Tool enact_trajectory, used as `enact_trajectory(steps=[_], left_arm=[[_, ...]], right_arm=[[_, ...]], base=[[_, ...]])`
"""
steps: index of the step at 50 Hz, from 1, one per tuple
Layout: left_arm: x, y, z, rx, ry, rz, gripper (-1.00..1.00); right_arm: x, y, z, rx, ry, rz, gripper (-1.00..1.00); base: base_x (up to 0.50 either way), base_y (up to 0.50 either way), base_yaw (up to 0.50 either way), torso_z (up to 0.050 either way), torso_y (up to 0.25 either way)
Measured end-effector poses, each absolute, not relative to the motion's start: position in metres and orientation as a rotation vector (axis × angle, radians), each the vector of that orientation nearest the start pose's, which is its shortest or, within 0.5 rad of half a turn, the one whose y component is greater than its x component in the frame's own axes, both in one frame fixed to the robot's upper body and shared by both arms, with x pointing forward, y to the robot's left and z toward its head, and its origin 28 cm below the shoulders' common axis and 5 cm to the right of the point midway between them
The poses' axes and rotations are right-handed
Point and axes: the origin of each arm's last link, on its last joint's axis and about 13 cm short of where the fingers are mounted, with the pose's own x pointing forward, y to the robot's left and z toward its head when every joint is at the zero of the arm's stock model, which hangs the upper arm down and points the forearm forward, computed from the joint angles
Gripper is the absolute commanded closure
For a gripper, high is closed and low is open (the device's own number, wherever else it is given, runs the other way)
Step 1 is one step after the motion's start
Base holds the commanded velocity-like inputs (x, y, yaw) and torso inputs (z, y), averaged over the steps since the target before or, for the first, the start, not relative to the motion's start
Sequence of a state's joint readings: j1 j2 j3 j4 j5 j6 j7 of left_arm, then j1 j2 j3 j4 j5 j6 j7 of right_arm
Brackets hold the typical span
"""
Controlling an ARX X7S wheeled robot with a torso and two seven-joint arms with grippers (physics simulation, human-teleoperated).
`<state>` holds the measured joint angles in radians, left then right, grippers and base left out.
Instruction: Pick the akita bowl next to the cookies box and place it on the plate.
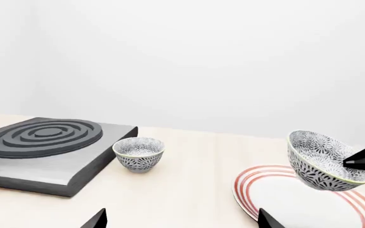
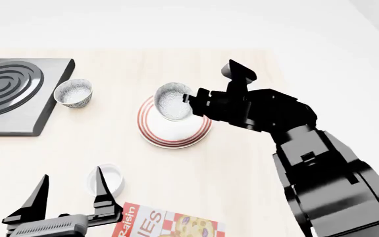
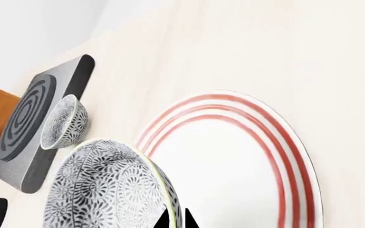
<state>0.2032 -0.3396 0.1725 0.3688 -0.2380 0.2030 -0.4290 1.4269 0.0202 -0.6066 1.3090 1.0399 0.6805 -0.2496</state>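
Note:
The akita bowl (image 2: 171, 101) (image 1: 325, 159) (image 3: 106, 190), grey-and-white patterned, hangs tilted over the back part of the plate (image 2: 176, 136) (image 1: 284, 194) (image 3: 233, 156), which is white with red rings. My right gripper (image 2: 188, 98) (image 3: 177, 216) is shut on the bowl's rim, one finger inside and one outside. Near the table's front edge, the cookies box (image 2: 170, 224) lies partly cut off by the frame. My left gripper (image 2: 71, 175) (image 1: 182, 213) stands open and empty beside it, low over the table.
A twin patterned bowl (image 2: 74, 93) (image 1: 139, 153) (image 3: 64, 122) stands between the plate and a grey stove block (image 2: 12, 94) (image 1: 40, 147) (image 3: 30, 123) at the far left. A plain white cup (image 2: 110, 180) sits just by my left gripper's right finger.

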Motion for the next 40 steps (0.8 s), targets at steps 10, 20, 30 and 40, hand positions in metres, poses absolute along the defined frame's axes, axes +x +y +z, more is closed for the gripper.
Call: enact_trajectory(steps=[10,20,30,40], left_arm=[[0.1624,0.2278,0.0651,-0.06,-0.3,0.137,-1.0],[0.1597,0.2266,0.0646,-0.066,-0.297,0.113,-1.0],[0.1588,0.2269,0.0645,-0.07,-0.298,0.099,-1.0],[0.1585,0.2277,0.0629,-0.076,-0.295,0.098,-1.0]], right_arm=[[0.4093,-0.0579,0.1934,0.421,0.592,0.534,1.0],[0.4116,-0.0576,0.1972,0.454,0.549,0.527,1.0],[0.414,-0.0567,0.2029,0.525,0.498,0.514,1.0],[0.4132,-0.0555,0.1963,0.546,0.509,0.464,1.0]], base=[[0.0,0.0,0.0,0.011,-0.155],[0.0,0.0,0.0,0.0,0.0],[0.0,0.0,0.0,0.0,0.0],[0.0,0.0,0.0,0.0,0.0]])
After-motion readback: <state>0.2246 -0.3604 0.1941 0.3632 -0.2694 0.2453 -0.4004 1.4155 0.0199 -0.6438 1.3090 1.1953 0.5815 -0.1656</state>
